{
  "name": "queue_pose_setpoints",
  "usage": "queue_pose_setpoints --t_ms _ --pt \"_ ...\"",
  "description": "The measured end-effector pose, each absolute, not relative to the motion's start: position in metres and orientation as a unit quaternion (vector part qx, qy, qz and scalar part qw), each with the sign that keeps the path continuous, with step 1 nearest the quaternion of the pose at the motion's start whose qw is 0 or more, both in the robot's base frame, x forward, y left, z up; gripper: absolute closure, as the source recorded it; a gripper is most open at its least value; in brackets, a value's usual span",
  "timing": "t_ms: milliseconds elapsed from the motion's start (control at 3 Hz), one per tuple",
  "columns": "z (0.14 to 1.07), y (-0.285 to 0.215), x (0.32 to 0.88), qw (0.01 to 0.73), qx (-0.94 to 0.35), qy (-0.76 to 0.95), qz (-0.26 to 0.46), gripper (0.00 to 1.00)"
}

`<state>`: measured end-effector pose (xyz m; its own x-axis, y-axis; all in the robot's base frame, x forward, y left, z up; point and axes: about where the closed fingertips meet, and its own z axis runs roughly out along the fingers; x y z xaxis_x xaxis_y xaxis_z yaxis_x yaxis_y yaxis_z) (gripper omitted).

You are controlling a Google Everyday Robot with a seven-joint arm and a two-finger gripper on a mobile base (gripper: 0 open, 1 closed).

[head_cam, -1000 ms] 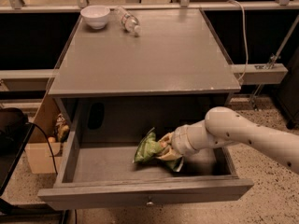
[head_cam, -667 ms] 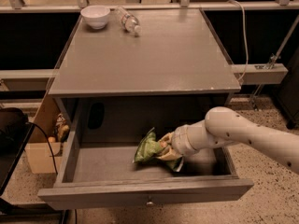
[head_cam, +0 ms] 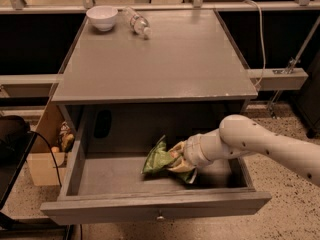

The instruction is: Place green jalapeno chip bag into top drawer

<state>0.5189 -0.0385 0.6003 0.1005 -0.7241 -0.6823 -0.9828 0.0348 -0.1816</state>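
The green jalapeno chip bag [head_cam: 157, 160] stands tilted inside the open top drawer [head_cam: 150, 208], near the middle of the drawer's floor. My gripper [head_cam: 177, 158] reaches into the drawer from the right and is opening at the bag's right side. The white arm [head_cam: 260, 144] crosses over the drawer's right wall. The drawer is pulled fully out, and its small metal knob [head_cam: 160, 216] shows on the front panel.
A white bowl [head_cam: 102, 17] and a clear plastic bottle [head_cam: 137, 21] lie at the back left of the grey cabinet top [head_cam: 165, 64]. A cardboard box [head_cam: 42, 159] with items stands on the floor at the left. A cable and a rail are at the right.
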Motion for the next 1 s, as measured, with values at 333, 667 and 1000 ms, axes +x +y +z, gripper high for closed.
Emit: queue_pose_setpoints --t_ms 333,667,1000 --pt "0.6003 -0.0385 0.5189 0.327 -0.666 0.641 0.198 0.03" --pt "0.6003 -0.0385 0.5189 0.327 -0.666 0.641 0.198 0.00" --pt "0.6003 -0.0385 0.5188 0.327 -0.666 0.641 0.198 0.00"
